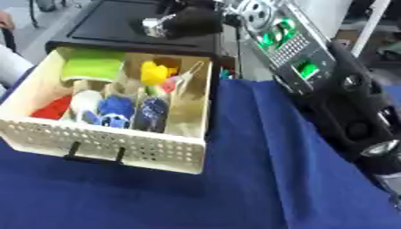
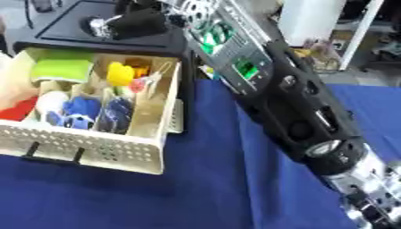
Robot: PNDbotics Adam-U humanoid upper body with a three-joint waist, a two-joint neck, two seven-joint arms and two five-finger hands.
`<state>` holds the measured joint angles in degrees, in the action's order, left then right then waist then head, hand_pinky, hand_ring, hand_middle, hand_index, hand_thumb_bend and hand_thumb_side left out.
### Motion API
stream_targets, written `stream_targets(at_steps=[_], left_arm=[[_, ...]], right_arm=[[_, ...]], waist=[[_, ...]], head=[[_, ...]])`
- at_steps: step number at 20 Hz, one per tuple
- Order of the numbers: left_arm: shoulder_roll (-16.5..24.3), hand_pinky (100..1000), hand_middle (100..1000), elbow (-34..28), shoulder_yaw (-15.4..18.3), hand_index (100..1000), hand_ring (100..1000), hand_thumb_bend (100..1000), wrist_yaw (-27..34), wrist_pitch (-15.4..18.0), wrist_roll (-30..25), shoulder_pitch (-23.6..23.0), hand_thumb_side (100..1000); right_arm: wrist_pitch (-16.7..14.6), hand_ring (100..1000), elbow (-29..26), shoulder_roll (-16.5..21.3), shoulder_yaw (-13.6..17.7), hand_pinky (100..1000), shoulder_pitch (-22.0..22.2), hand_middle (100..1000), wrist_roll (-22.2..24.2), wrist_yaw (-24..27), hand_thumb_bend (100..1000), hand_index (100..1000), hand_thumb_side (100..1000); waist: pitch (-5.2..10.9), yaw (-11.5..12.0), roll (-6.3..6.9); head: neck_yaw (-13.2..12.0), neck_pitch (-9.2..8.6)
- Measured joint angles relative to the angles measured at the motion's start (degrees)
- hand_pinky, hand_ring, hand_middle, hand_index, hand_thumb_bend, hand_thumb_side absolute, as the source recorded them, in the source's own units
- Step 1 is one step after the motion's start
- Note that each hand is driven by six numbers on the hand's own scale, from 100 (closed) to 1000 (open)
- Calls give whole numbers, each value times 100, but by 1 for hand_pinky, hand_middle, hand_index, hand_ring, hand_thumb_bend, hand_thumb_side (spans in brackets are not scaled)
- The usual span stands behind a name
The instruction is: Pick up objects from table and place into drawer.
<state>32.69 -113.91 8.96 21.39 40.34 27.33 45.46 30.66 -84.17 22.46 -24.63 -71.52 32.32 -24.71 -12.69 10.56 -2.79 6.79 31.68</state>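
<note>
Since it filled most of the shot, blue table [image 1: 258,188]: drawer sat on its left part.
Right arm [image 2: 290,107]: slanted from lower right to far left, the only arm around.
Drawer [image 1: 156,150]: pulled open, long axis running left to right, handle end nearest.
Right hand [image 1: 192,21]: over the black cabinet top [image 1: 109,22], just past the drawer's far end; open or closed, couldn't tell.
Items [image 1: 155,71]: yellow, green, blue and red bits already inside.

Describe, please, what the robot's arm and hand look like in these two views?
The right arm is a thick, mostly black limb with round recessed joints and a silver cylindrical joint near the lower end. Its upper section is silver perforated metal with green lights or boards showing through. The right hand is black with a silver knuckle-like part. The left arm does not show.
</note>
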Motion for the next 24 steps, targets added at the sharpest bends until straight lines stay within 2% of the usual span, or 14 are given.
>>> stream_targets(at_steps=[11, 12, 13, 14, 15, 16, 17, 18, 20, 21, 22, 24], left_arm=[[0, 285, 523, 0, 0, 703, 478, 332, 0, 0, 0, -7, 1000], [0, 285, 523, 0, 0, 702, 478, 332, 0, 0, 0, -9, 1000], [0, 285, 523, 0, 0, 702, 478, 332, 0, 0, 0, -12, 1000], [0, 285, 523, 0, 0, 702, 478, 332, 0, 0, 0, -15, 1000], [0, 285, 524, 0, 0, 702, 478, 331, 0, 0, 0, -16, 1000], [0, 285, 524, 0, 0, 702, 478, 331, 0, 0, 0, -23, 1000], [0, 284, 524, 0, 0, 702, 478, 331, 0, 0, 0, -36, 999], [0, 285, 524, 0, 1, 703, 479, 331, 0, -1, 1, -53, 999], [1, 284, 525, 0, 1, 703, 479, 330, -4, -3, 3, -65, 998], [2, 284, 525, 0, 2, 703, 479, 330, -8, -3, 4, -74, 997], [3, 284, 526, 0, 3, 704, 480, 330, -14, -4, 5, -88, 997], [8, 286, 530, 0, 4, 706, 483, 329, -31, -13, 14, -116, 996]], right_arm=[[-78, 957, 81, 15, 150, 859, 3, 660, -153, -71, 638, 846, 769], [-75, 956, 80, 30, 170, 859, 10, 656, -193, -72, 596, 844, 793], [-70, 956, 76, 53, 186, 859, 32, 653, -240, -72, 632, 843, 786], [-66, 955, 65, 70, 217, 858, 62, 649, -294, -72, 626, 842, 796], [-60, 954, 44, 99, 255, 857, 96, 646, -358, -72, 557, 841, 844], [-53, 953, 18, 138, 304, 857, 128, 641, -438, -72, 610, 840, 826], [-42, 950, -23, 183, 367, 853, 170, 630, -538, -71, 592, 837, 859], [-28, 945, -92, 235, 450, 848, 222, 624, -680, -65, 568, 835, 890], [9, 930, -346, 391, 701, 834, 360, 614, -1139, -56, 396, 820, 944], [33, 924, -527, 478, 862, 829, 436, 613, -1458, -53, 343, 818, 947], [57, 914, -746, 567, 1041, 819, 518, 616, -1825, -43, 242, 812, 956], [95, 901, -1248, 745, 1399, 810, 683, 625, -2640, 2, 129, 802, 973]], waist=[[0, -36, 0], [0, -38, 3], [0, -43, 9], [0, -53, 18], [0, -67, 29], [0, -78, 43], [0, -84, 60], [0, -97, 75], [0, -121, 96], [0, -133, 108], [0, -149, 120], [0, -174, 147]], head=[[-4, 0], [-5, 0], [-7, 0], [-10, 0], [-16, 0], [-26, 0], [-35, 0], [-51, 0], [-92, 0], [-130, 1], [-177, 3], [-285, 23]])
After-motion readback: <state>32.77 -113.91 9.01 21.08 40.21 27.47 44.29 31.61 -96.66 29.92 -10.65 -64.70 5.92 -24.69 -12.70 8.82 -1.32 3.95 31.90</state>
